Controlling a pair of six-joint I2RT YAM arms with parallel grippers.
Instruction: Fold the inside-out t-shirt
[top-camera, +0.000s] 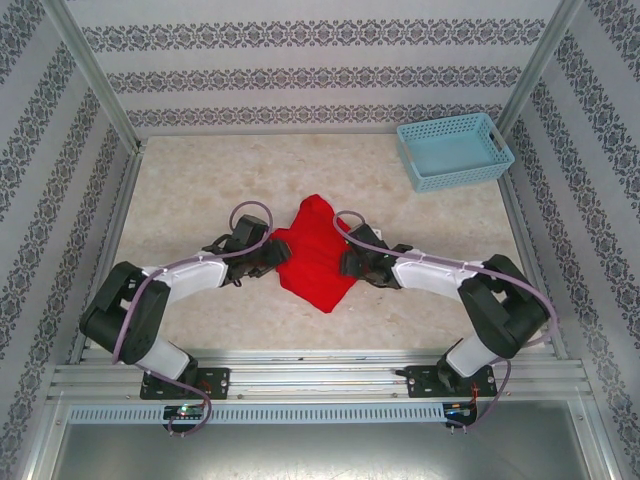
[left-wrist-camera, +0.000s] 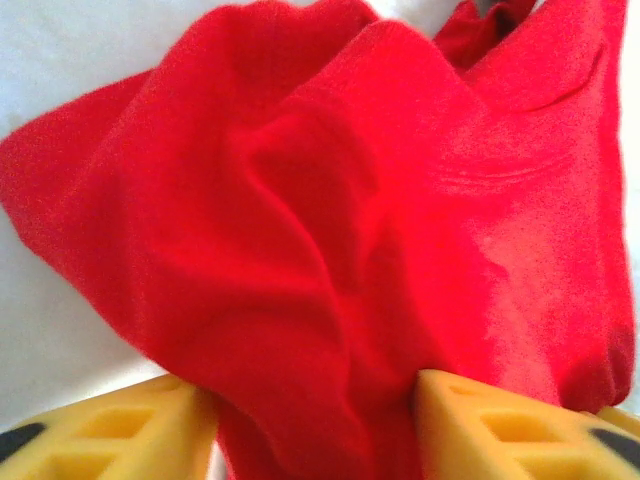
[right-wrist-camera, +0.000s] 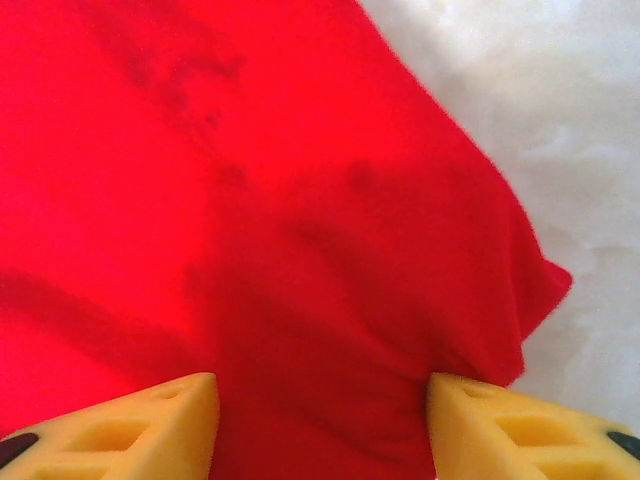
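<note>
Pale marble-look table, bright red soft cloth t-shirt bunched mid-table between both arms, so it's the flattening stage imo. Left gripper is half-open around a fold, can't tell if it's pinching. Right gripper is half-open over flat cloth, holding nothing. Next up: grab the edges and spread it out.

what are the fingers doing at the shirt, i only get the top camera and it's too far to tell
observer: left fingers stand apart with a bunched fold of the shirt filling the gap; can't tell if it's pinched.
operator: and the right
observer: right fingers are apart over flat cloth, nothing pinched.
operator: any edge near them
observer: yes, a shirt corner ends on the bare table just beside one of them.
</note>
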